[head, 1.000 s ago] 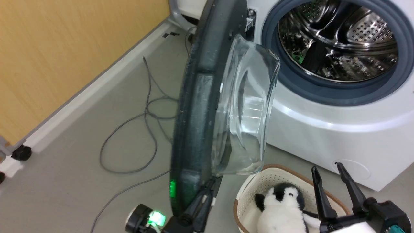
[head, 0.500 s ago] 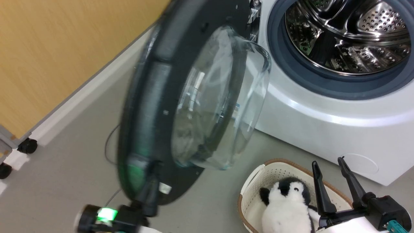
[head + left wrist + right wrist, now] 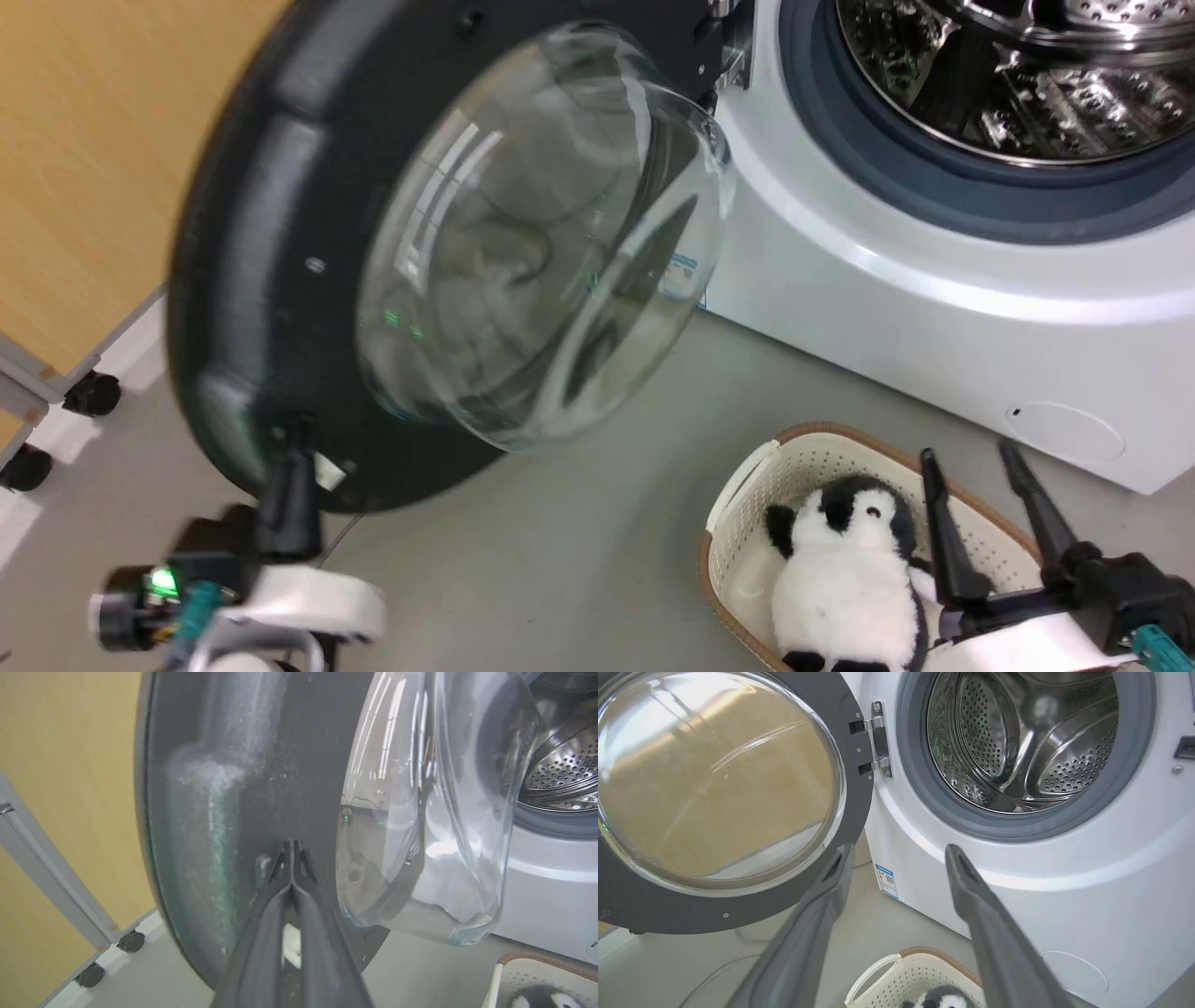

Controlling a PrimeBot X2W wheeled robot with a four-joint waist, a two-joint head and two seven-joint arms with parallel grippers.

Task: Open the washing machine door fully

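In the head view the washing machine door runs off the top edge, and its left rim is smeared by blur. The washing machine is cut by the top and right edges, so its drum shows only in part. The left tool covers part of the pale latch low on the door; its tips touch the door. The basket and toy penguin pass below the bottom edge, with the right tool crossing them. The blue label bears print too small to read.
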